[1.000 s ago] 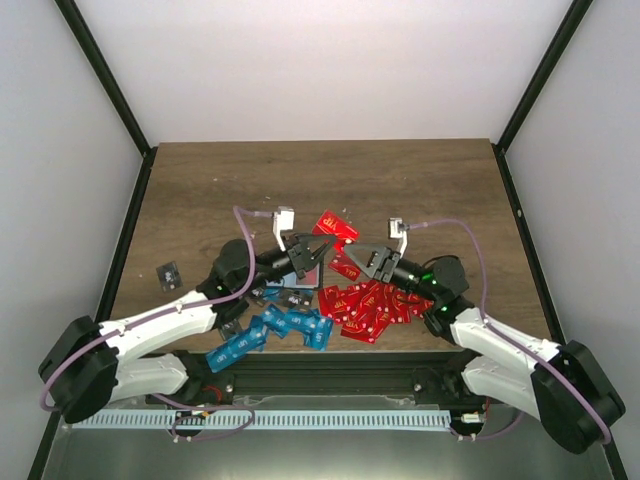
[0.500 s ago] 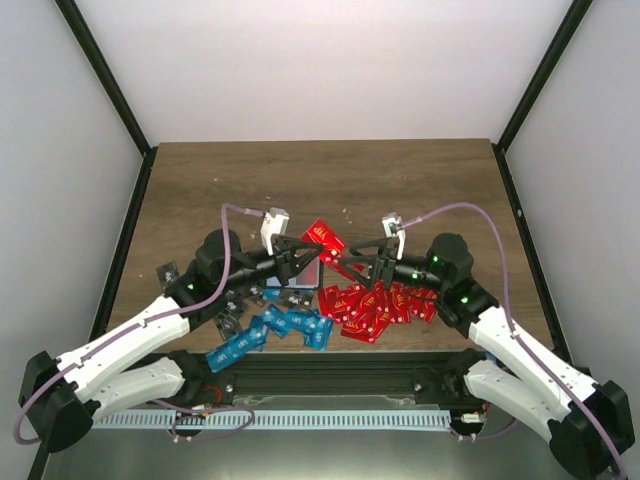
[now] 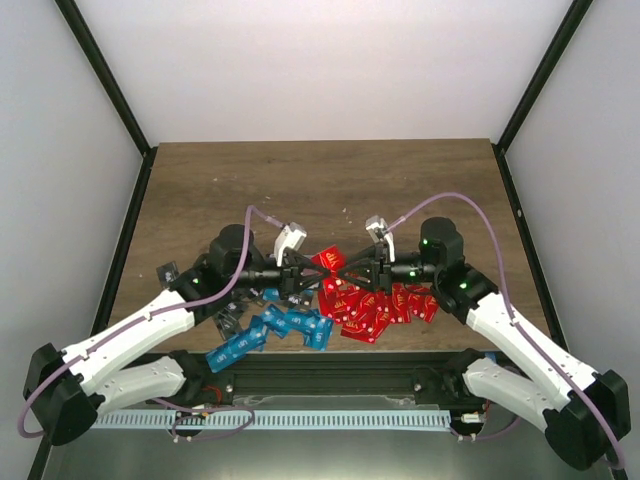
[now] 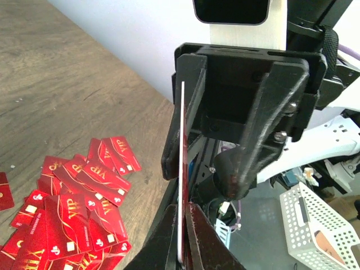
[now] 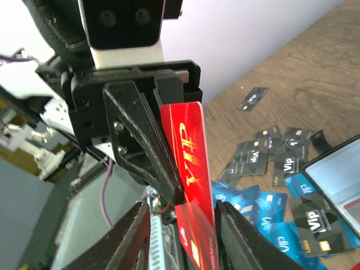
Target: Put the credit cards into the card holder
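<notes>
Left tool (image 3: 310,271): pressed together on 1 red card (image 3: 328,261), held above the counter (image 3: 330,180) at the centre of the top view. In the left wrist view its 2 dark fingers (image 4: 205,247) converge at the bottom of the frame on that card, which is seen edge-on as a thin pale line.

Right tool (image 3: 346,272): spread, and facing the left tool tip to tip. In the right wrist view its 2 fingers (image 5: 132,239) stand at the bottom edge with the card's lower end between them. I cannot tell whether either finger touches the card.

Held card: in the right wrist view its glossy face with pale "VIP" lettering fills the centre of the frame. One black finger of the left tool lies against its left side.

Card holder (image 5: 332,180): lies open on the counter at the lower right of the right wrist view, with a black rim and a pale blue-grey inside. In the top view it is mostly hidden under the left tool.

Red cards (image 3: 375,305): an overlapping heap on the counter, right of centre and below the right tool.

Blue cards (image 3: 280,328): a loose row near the front edge, lower left of centre.

Dark grey cards (image 5: 253,163): scattered beside the blue ones, with 1 (image 3: 168,271) lying apart at the left of the counter.
</notes>
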Tool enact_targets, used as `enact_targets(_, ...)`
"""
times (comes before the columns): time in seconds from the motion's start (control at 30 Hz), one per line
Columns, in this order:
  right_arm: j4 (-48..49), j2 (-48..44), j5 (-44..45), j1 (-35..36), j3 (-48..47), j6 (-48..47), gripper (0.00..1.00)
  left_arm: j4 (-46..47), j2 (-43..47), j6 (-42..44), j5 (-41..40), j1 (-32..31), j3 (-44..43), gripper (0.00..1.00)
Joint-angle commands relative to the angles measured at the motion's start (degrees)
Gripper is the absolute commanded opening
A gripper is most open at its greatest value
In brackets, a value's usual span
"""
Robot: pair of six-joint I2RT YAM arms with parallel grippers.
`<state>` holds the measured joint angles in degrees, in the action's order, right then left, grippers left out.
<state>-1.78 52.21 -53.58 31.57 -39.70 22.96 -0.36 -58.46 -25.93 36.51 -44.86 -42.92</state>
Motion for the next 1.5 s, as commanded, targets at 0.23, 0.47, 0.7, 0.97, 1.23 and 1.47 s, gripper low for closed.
enact_targets(0.23,1.44,0.92,-3.63,-0.28,-1.10,0.80,0.01,-2.14,-1.30,2.33,2.08,0.23,-1.96,0.07)
enact_targets(0.47,3.23,4.19,6.50,-0.33,1.26,8.57,0.01,-13.07,-3.09,2.73,-19.37,1.28,-4.21,0.54)
enact_targets(0.7,9.14,13.54,11.47,-0.28,3.69,19.28,0.01,-17.95,-9.14,1.21,-29.33,6.49,-4.37,0.55)
enact_targets(0.97,18.22,28.16,11.52,1.35,2.26,27.91,0.01,-20.76,-19.19,2.80,-33.38,10.21,-6.59,0.49)
enact_targets(1.23,21.10,39.92,12.21,2.64,-1.58,31.29,0.01,-20.18,-27.86,1.77,-35.78,12.66,-8.15,0.44)
enact_targets(1.47,23.75,46.89,10.79,3.24,-4.61,32.34,0.01,-20.00,-33.60,1.94,-36.61,14.39,-8.67,0.21)
